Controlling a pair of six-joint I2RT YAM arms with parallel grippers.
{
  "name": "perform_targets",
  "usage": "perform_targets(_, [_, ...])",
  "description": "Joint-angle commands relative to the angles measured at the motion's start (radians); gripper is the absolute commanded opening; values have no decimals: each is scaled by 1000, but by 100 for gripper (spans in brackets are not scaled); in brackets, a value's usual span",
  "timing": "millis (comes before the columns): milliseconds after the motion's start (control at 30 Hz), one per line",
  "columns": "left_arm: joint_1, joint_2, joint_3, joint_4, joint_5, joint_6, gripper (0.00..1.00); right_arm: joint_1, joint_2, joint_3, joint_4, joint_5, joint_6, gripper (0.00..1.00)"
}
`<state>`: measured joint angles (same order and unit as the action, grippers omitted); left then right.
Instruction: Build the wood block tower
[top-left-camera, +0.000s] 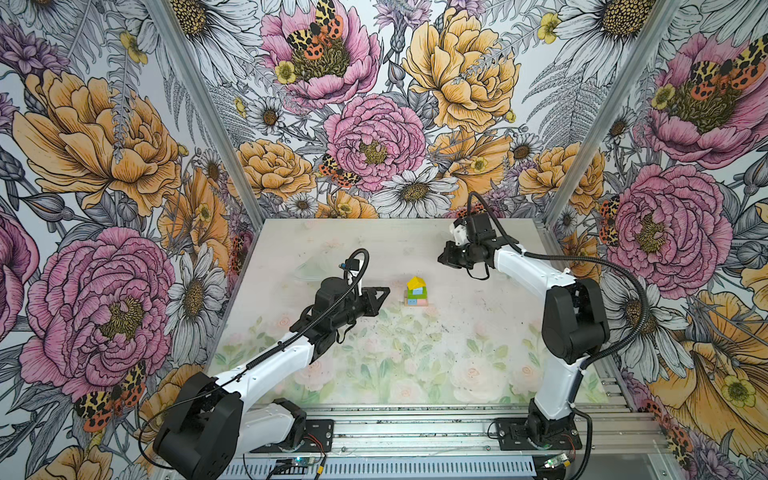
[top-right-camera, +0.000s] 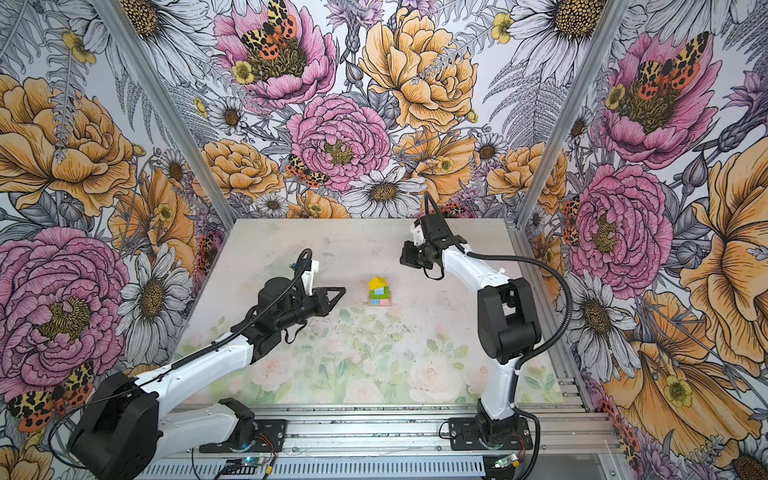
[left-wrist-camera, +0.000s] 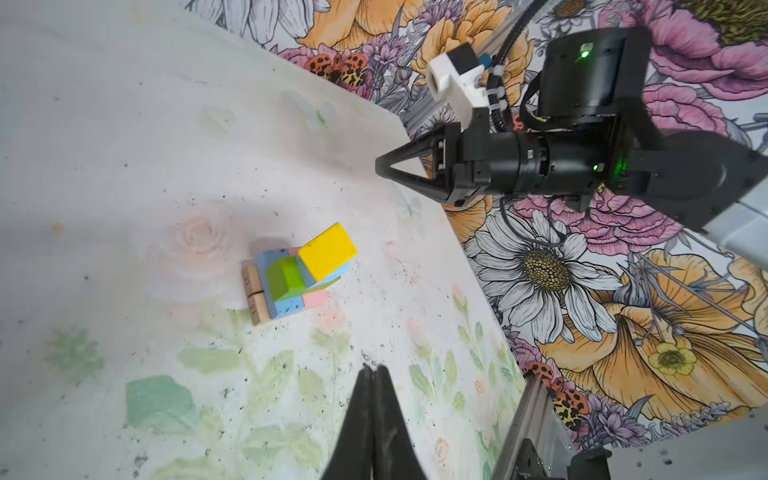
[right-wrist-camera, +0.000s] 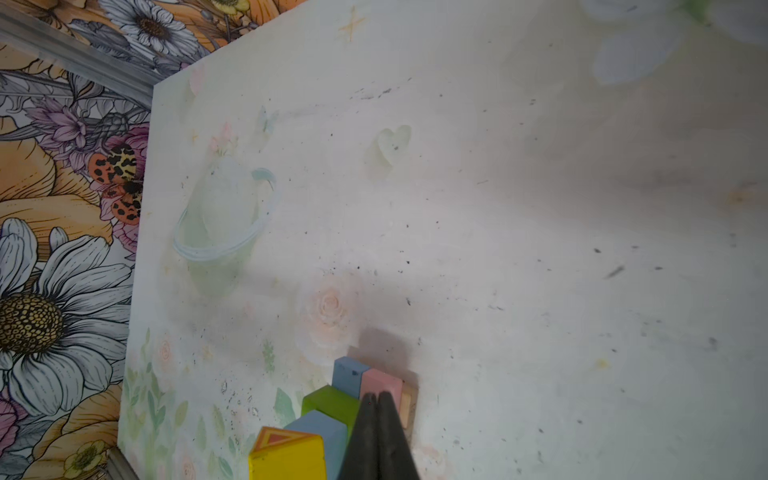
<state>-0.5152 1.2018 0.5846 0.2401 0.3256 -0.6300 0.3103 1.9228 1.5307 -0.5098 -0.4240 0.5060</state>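
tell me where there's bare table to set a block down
Widest bare patch: the table front, between the tower and the near edge. Also the back-left strip along the rear wall. Crowded: the middle, where the left arm points its shut jaws at the tower and the right arm hangs just behind.

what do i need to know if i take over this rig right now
Left gripper: shut, empty, just left of the tower, not touching it.
Right gripper: shut, empty, raised behind the tower to the right, apart from it.
Blocks: all stacked near the middle of the table. Two tan planks form the base, then blue brick and pink brick, green brick, blue cube, yellow roof on top.
Done: tower looks complete; no loose blocks in view.
Left: probably only drawing both arms back without bumping it.
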Motion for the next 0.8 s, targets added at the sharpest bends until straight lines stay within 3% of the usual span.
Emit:
perform_targets(0, [1,38,-5,92,-16,-20,0,29,48,70,31,-50,-8,0])
perform_targets(433, [15,407,70,348,158,-129,0,59,122,104,32,-97,-11,0])
perform_targets(767, [8,473,105,348,141,-128,0,69,135,92,42,-116,-11,0])
